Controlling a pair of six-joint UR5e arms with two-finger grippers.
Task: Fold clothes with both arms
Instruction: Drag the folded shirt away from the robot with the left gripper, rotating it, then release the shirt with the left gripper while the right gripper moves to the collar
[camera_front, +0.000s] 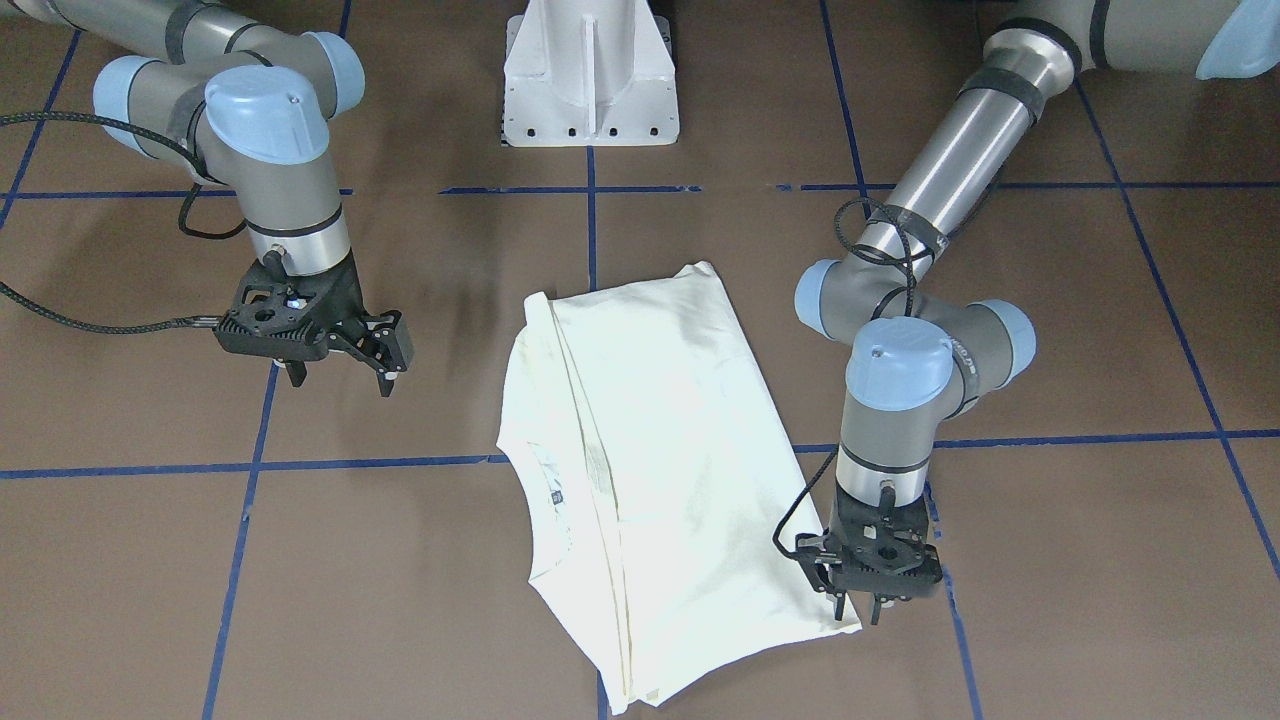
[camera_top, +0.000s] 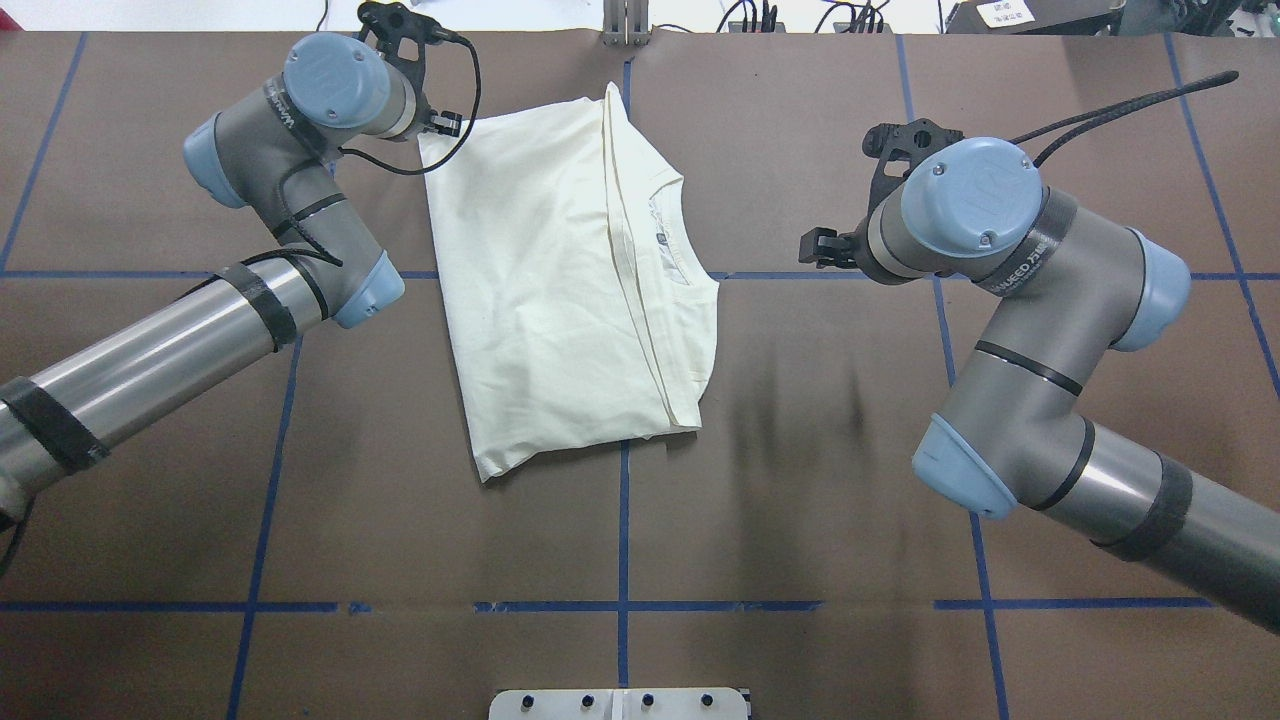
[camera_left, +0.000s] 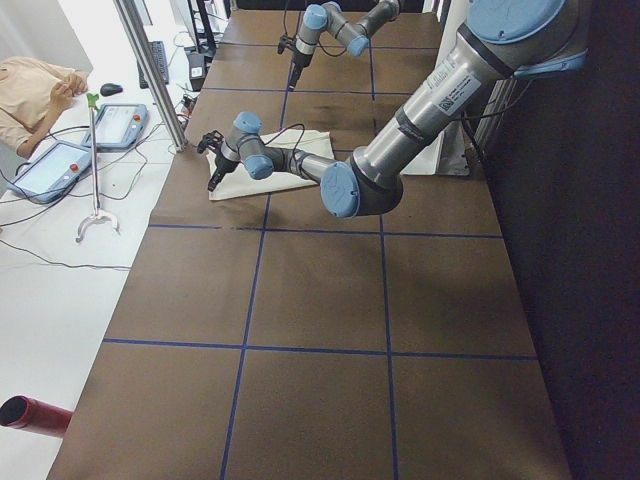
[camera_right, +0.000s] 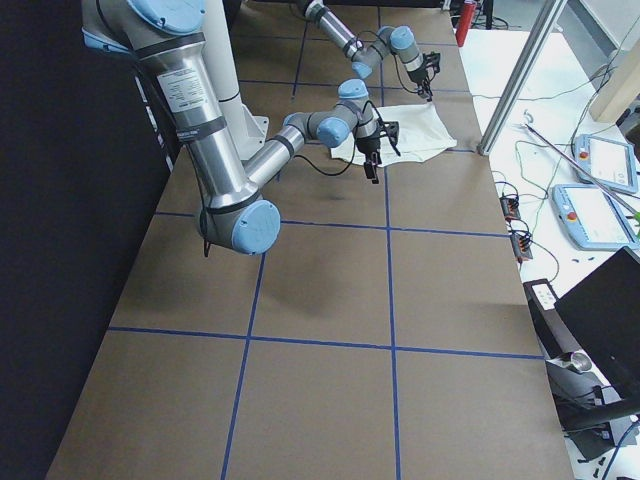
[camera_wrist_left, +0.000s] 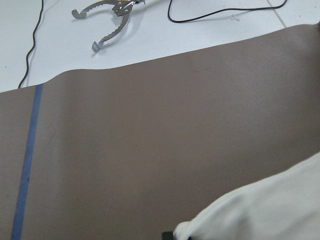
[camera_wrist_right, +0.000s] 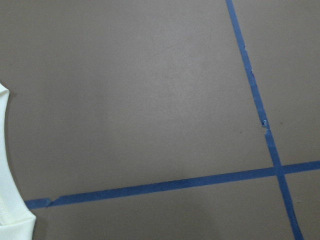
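Cream T-shirt (camera_front: 660, 450) lies folded on brown bench (camera_front: 1050, 560), mid-width, close to the far edge opposite the robot. Long axis runs approx. robot side to far edge, slightly skewed vs. blue tape grid (camera_front: 350, 463). Neck opening w/ small label faces robot's right. Plain pale fabric up, soft, lightly creased, rough rectangle w/ a stitched seam along its length.

Left gripper (camera_front: 857, 608) sits at the shirt's far corner on robot's left, pointing down; fingers are slightly apart, not clamped on cloth. Right gripper (camera_front: 340, 380) hangs over bare bench, fingers spread wide, well apart from shirt.
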